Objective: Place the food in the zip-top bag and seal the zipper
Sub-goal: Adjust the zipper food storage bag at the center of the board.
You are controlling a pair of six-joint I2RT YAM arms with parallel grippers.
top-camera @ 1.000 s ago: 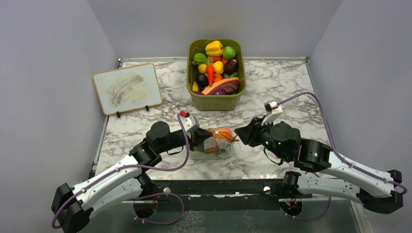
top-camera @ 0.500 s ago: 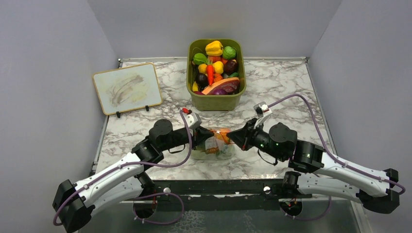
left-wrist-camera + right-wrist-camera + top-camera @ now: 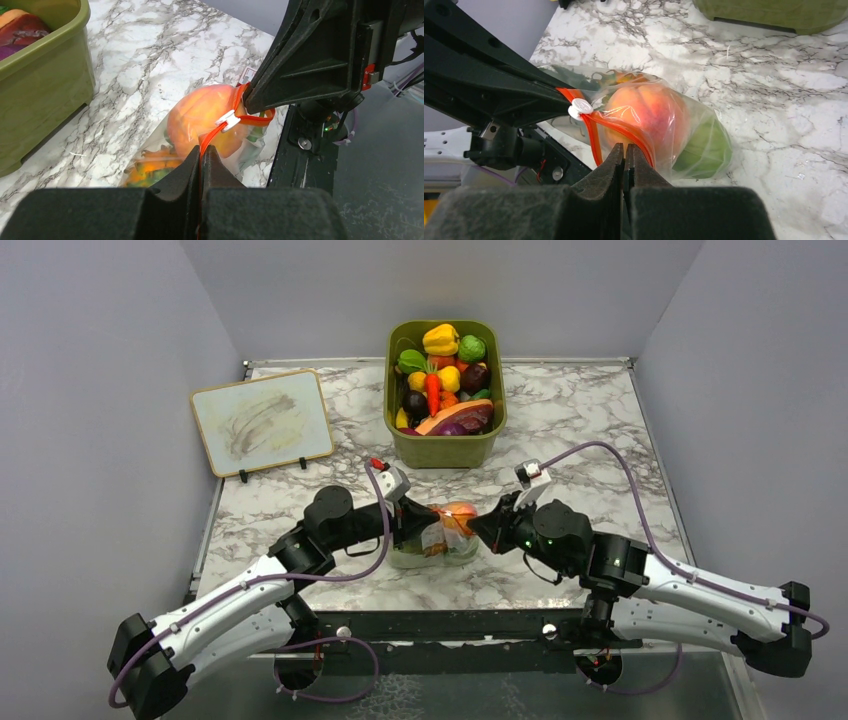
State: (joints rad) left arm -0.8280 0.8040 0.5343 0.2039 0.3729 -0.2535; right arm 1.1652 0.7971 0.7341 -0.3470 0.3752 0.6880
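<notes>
The zip-top bag is held up by its zipper between my two grippers. It holds a round orange-peach fruit, a light-green ball and an orange bumpy fruit with green leaves. My left gripper is shut on the orange-red zipper at the bag's left end. A white slider sits on the strip just beyond those jaws. My right gripper is shut on the zipper at the opposite end, and the strip loops around its tips. In the top view, the left gripper and right gripper face each other across the bag.
An olive-green bin full of toy produce stands behind the bag. A small whiteboard leans at the back left. The table's dark front edge runs just in front of the bag.
My right gripper moved left to the bag's right end and shut on the zipper. The left gripper kept its grip and barely shifted.
</notes>
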